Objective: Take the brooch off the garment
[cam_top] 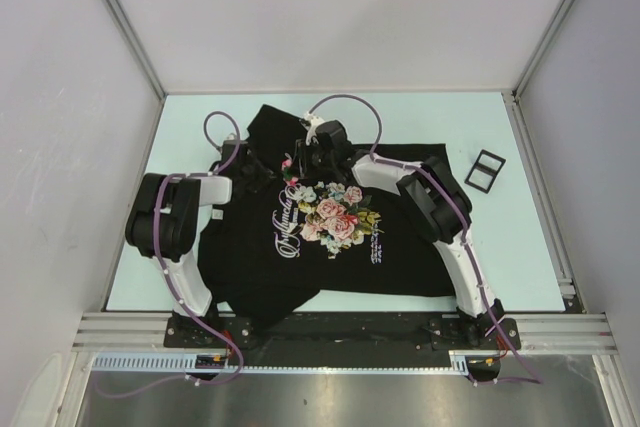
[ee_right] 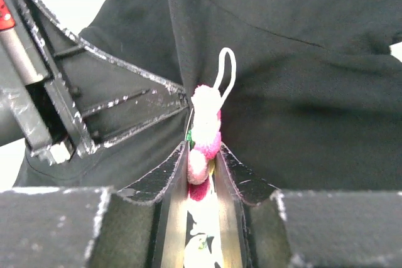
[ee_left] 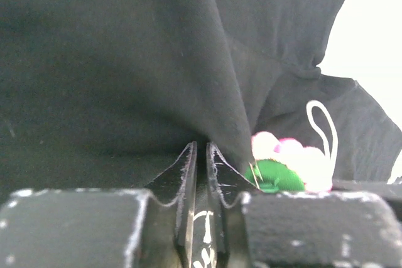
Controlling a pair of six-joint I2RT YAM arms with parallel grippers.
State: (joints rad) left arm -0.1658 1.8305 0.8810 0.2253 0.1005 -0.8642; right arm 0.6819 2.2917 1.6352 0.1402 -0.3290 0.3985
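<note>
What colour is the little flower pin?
The brooch is bright pink, clearest in the right wrist view.

- pale mint desk, boxed in by white panels on the left, far and right sides
- small black rectangular frame, flat on the desk near the right edge, turned at an angle, open in the middle
- aluminium posts slanting up from the far corners
- grooved aluminium rail along the near edge
- white slotted cable duct just below the rail, beside a brushed steel sheet
</note>
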